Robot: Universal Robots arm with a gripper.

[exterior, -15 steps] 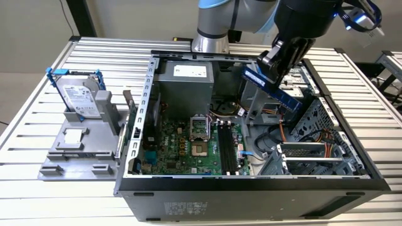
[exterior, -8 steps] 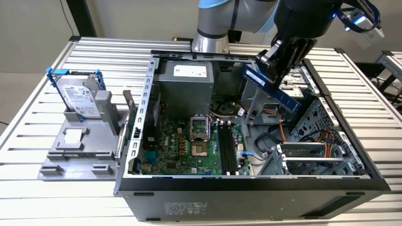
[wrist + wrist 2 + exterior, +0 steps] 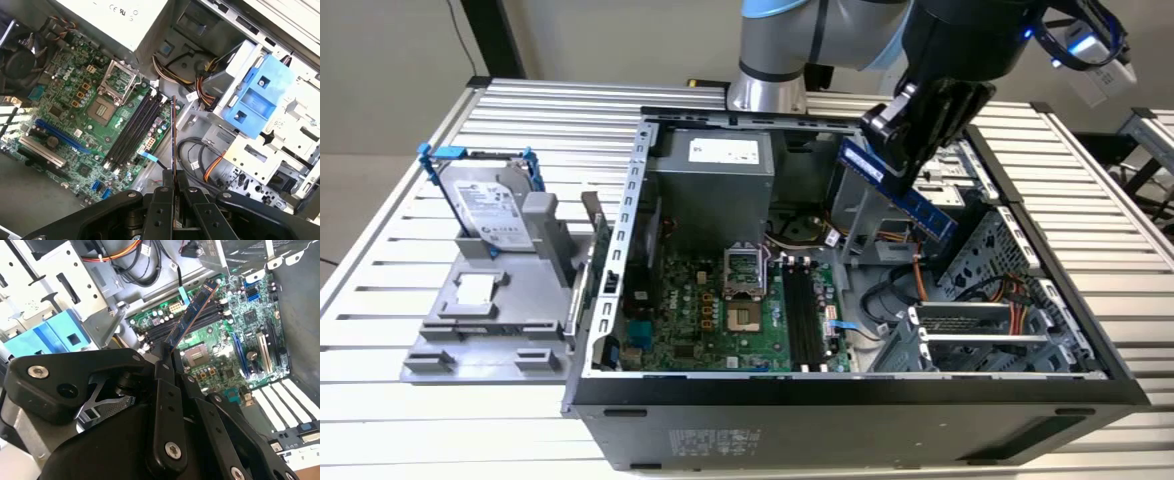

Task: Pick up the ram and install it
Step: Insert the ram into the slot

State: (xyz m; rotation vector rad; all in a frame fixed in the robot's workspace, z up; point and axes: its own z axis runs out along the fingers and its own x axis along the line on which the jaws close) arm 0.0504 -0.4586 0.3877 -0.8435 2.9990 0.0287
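One arm [image 3: 771,60], silver joint with a blue cap, stands at the far edge of the worktop [image 3: 387,330] in the exterior view. Black wrist [image 3: 974,40] reaches toward the exterior view's right and points down. Tool [image 3: 905,135] points straight down over the worktop's far right part. Tool is clamped on the middle of the ram [image 3: 914,195], and the stick juts out on both sides of the tips, slanted. In both wrist views the black linkage fingers [image 3: 165,390] [image 3: 160,210] press flat on the ram's two faces, apart only by the board's thickness. The ram lies crosswise in the tips.
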